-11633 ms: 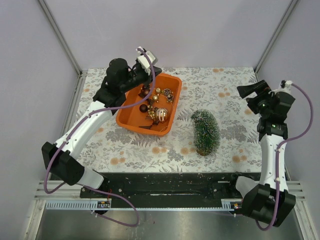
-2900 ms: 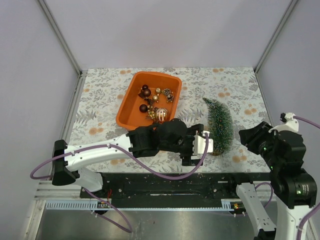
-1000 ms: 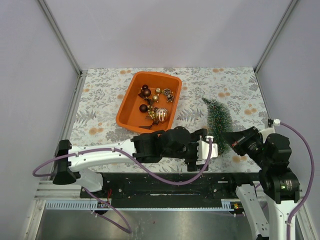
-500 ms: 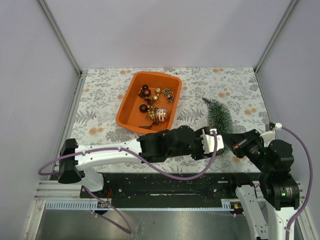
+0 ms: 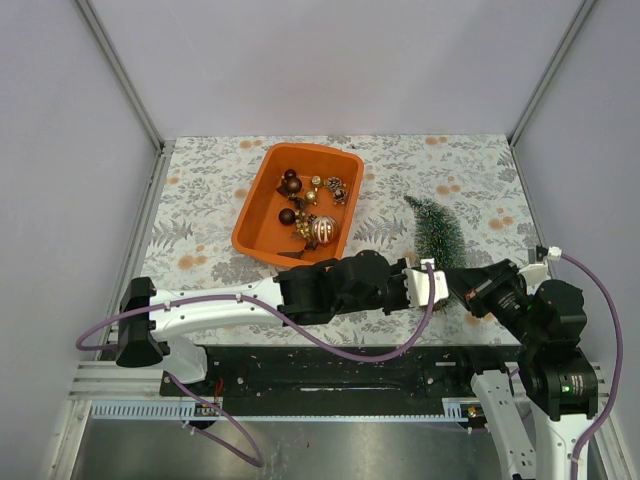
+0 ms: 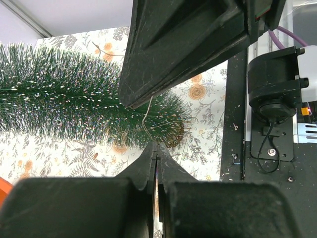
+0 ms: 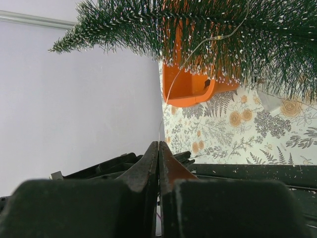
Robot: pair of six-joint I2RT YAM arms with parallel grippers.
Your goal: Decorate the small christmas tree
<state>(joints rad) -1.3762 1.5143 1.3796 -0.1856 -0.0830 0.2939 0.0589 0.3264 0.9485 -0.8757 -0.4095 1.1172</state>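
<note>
The small christmas tree (image 5: 437, 230) stands upright on the flowered cloth, tip up and brown base down. My left gripper (image 5: 440, 285) and right gripper (image 5: 466, 290) meet in front of it. In the left wrist view the left gripper (image 6: 156, 145) is shut on a thin wire (image 6: 147, 119) that runs up into the tree (image 6: 64, 109); the right gripper's fingers (image 6: 188, 44) loom just above. In the right wrist view the right gripper (image 7: 158, 143) is shut on the same kind of thin wire (image 7: 166, 101), which leads up into the tree (image 7: 223, 29).
An orange tub (image 5: 250, 215) with several gold and brown baubles (image 5: 310, 205) stands left of the tree; it also shows behind the branches as the orange tub (image 7: 188, 91). The black base rail (image 5: 340, 365) runs along the near edge. Pale walls close in the cloth on three sides.
My left gripper has moved right to the tree and is shut on the wire. The right gripper has shifted and gone from open to shut.
</note>
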